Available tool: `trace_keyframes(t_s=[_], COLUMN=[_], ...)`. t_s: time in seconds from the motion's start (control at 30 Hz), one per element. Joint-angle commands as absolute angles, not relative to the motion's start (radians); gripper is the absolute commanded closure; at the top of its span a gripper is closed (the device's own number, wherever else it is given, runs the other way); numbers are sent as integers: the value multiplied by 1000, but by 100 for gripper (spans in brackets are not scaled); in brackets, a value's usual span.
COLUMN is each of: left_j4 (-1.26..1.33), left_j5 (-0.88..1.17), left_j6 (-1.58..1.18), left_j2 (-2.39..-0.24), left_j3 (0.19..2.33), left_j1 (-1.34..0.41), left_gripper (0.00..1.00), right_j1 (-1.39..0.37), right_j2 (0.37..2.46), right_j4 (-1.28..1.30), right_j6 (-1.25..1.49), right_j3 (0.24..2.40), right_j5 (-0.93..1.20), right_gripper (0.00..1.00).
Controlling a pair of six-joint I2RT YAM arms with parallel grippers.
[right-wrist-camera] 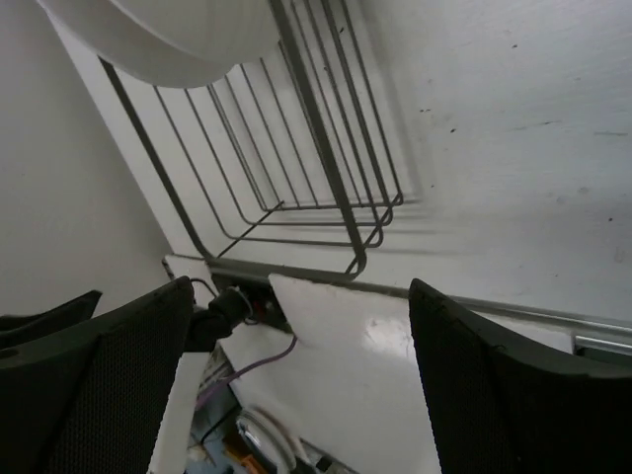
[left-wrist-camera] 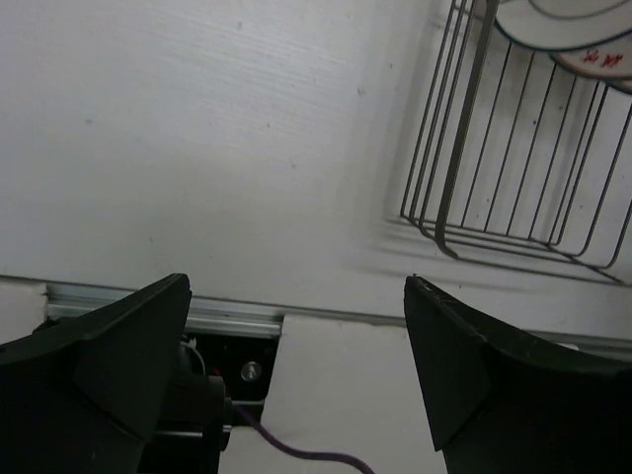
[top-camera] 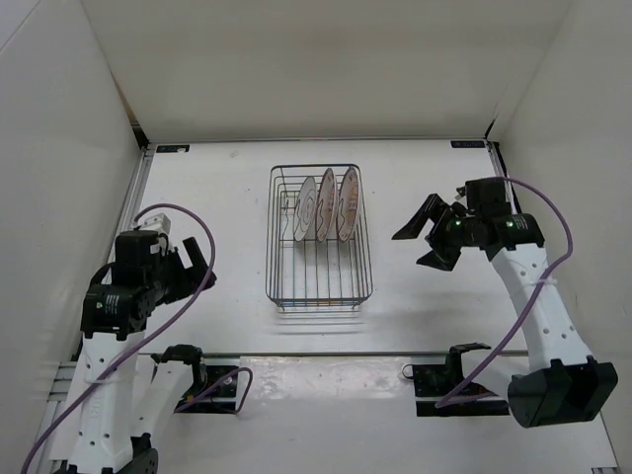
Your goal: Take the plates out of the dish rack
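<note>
Three plates (top-camera: 327,205) stood on edge in the far half of the dish rack (top-camera: 318,292). The left gripper (left-wrist-camera: 297,281) hung to the left of the rack and the right gripper (right-wrist-camera: 300,284) to its right. Both jaws were spread wide and held nothing.

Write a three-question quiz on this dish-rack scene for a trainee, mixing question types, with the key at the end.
1. How many plates stand in the dish rack?
2. True or false: the left gripper holds a plate.
3. The right gripper is: A) shut on a plate, B) open beside the rack, C) inside the rack.
Key: 1. three; 2. false; 3. B.
</note>
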State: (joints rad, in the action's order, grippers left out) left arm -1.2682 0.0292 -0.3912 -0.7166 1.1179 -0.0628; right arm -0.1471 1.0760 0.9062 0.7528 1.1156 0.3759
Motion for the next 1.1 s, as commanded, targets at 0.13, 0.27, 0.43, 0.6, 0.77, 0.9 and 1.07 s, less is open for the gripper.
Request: trace_keyframes(t_s=[0.13,0.27,0.43,0.6,0.77,0.9,1.07], left_j4=[-1493,-1477,-1418,-1384,-1364,-1362,-1364], left_j5=[49,69,74,55,94,104,95], left_j6=[-397,-422,-423,-407,-402,-407,-391], left_j2=[-733,-735,-790,-857,-940,-968,-974], left_j3=[1040,1017,1028,1092,1140,1155,1157], left_j1=[-60,-67,-68,-67,-69,-67,-66], left_gripper=[0,0,0,0,0,0,0], right_j1=[-161,-152,-132,-320,-388,-468,-523], right_j2=[1311,1292,1158,1472,1685,1845,1933], right_j4=[1154,1075,688,815,977,1133,1181], right_j6=[655,551,709,602,499,456,465], right_j3=[1697,1725,1271,1608,1909,2199,2244], right_j5=[383,295,288,282,45,-81,-274], right_gripper=[10,10,21,23,21,26,29])
